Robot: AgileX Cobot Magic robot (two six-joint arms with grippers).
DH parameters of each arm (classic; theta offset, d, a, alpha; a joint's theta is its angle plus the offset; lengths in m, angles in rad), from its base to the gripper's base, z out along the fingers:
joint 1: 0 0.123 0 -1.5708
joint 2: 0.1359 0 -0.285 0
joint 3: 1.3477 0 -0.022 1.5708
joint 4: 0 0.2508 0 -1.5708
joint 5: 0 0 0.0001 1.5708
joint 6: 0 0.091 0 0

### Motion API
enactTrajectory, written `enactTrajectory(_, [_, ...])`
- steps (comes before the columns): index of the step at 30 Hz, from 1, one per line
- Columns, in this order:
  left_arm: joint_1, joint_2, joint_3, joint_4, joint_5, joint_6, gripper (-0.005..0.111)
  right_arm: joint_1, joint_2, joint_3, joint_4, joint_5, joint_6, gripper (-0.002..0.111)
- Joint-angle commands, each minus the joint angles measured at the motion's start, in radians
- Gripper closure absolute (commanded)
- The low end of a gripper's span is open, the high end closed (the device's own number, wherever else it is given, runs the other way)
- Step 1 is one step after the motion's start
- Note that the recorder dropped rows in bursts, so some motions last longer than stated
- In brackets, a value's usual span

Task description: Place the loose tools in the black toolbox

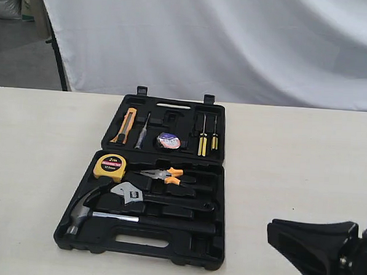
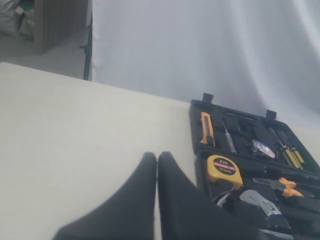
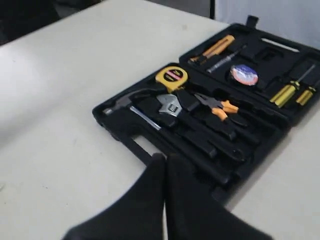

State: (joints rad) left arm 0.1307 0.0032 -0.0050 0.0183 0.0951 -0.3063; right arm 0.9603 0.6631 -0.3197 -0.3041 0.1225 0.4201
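Exterior view shows the table (image 1: 34, 166) with the black toolbox (image 1: 165, 246) lying open in its middle. The left gripper (image 2: 156, 158) and right gripper (image 3: 165, 159) each have fingers pressed together, empty. Hammer (image 1: 115, 216), wrench (image 1: 128, 194) and tape measure (image 1: 110, 166) sit in its recesses.

Matt black plastic toolbox (image 1: 196, 253), shiny metal hammer head (image 1: 81, 214), smooth matt table (image 1: 34, 166), white cloth backdrop (image 1: 238, 42)
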Motion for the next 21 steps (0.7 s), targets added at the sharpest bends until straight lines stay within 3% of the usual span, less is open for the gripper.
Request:
enactTrajectory(1, [0.025, -0.003, -0.003, 0.004, -0.007, -0.005, 0.106, -0.004, -0.069, 0.122, -0.013, -0.191, -0.035, 0.109])
enactTrajectory(13, [0.025, -0.003, -0.003, 0.004, -0.007, -0.005, 0.106, -0.004, -0.148, 0.235, -0.009, -0.265, -0.039, 0.109])
enactTrajectory(21, [0.025, -0.003, -0.003, 0.004, -0.007, -0.005, 0.106, -0.004, -0.151, 0.320, 0.157, -0.281, -0.039, 0.109])
